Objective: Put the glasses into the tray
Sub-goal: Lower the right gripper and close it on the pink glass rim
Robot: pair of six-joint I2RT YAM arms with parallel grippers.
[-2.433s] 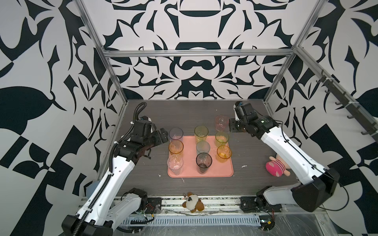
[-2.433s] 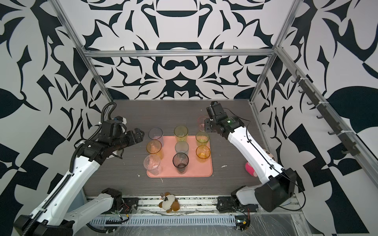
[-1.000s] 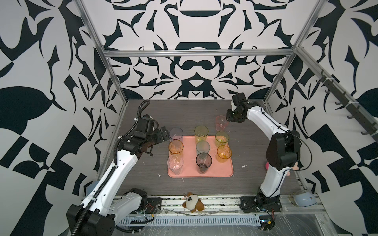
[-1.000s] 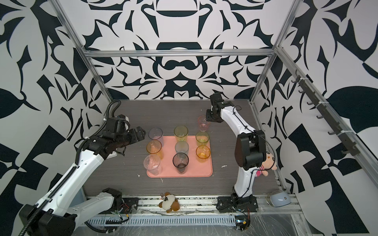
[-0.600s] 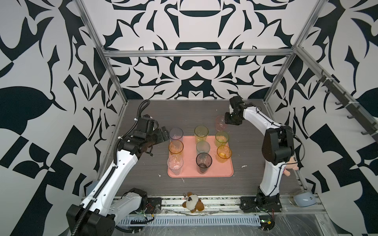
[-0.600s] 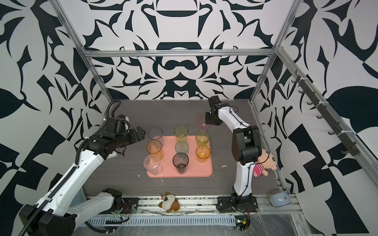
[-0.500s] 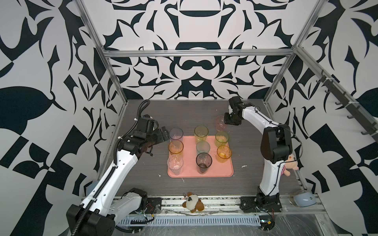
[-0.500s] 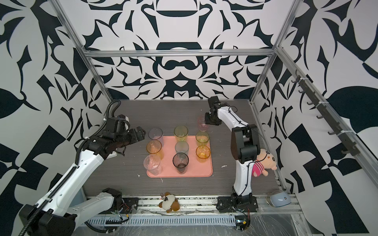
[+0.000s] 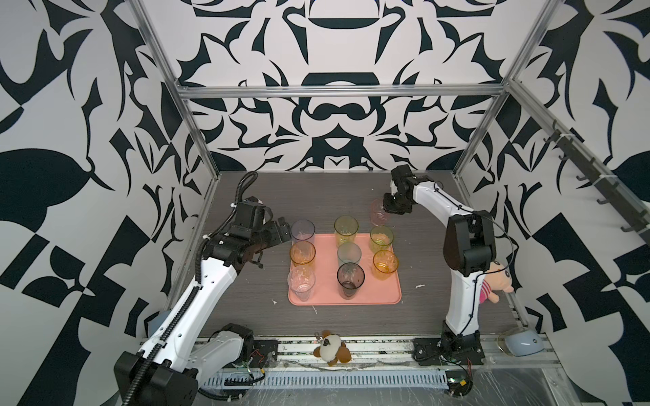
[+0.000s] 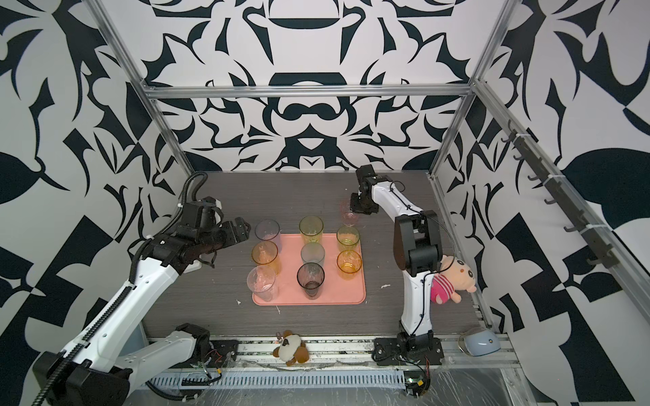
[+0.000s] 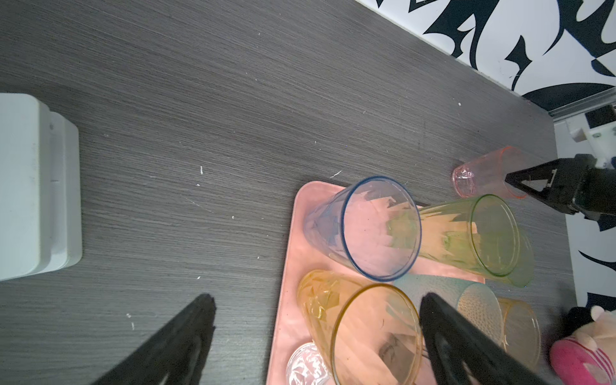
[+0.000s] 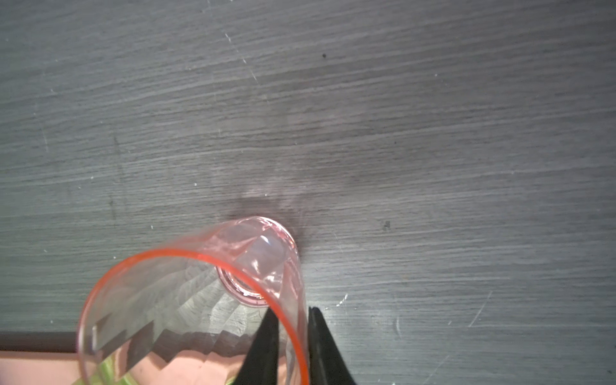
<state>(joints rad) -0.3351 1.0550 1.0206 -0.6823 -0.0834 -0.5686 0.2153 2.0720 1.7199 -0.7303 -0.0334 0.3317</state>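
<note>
While the pink glass (image 12: 186,300) is stood on the dark wood-grain table (image 9: 316,189), at about one o'clock from the middle of the tray (image 9: 381,297) and just beyond its far rim, its wall is being pinched at the lip by the right gripper (image 12: 290,313): one finger is set inside, one outside, closing onto it.

A light, stiff, thin-walled thing is judged here, see-through and rose-tinted, faceted low down and tapered to a small thick base. Slick walls are to be expected, so a one-sided rim pinch could let it swing or slip. A deep bite over the lip is called for, gently squeezed, since glass or plastic cannot be told.

Eight glasses (image 9: 349,253) are seen upright on the flat salmon tray, low-rimmed and round-cornered; its five o'clock corner is left bare. The left gripper (image 11: 316,298) is held wide open and empty at ten o'clock, near the blue glass (image 11: 366,233).
</note>
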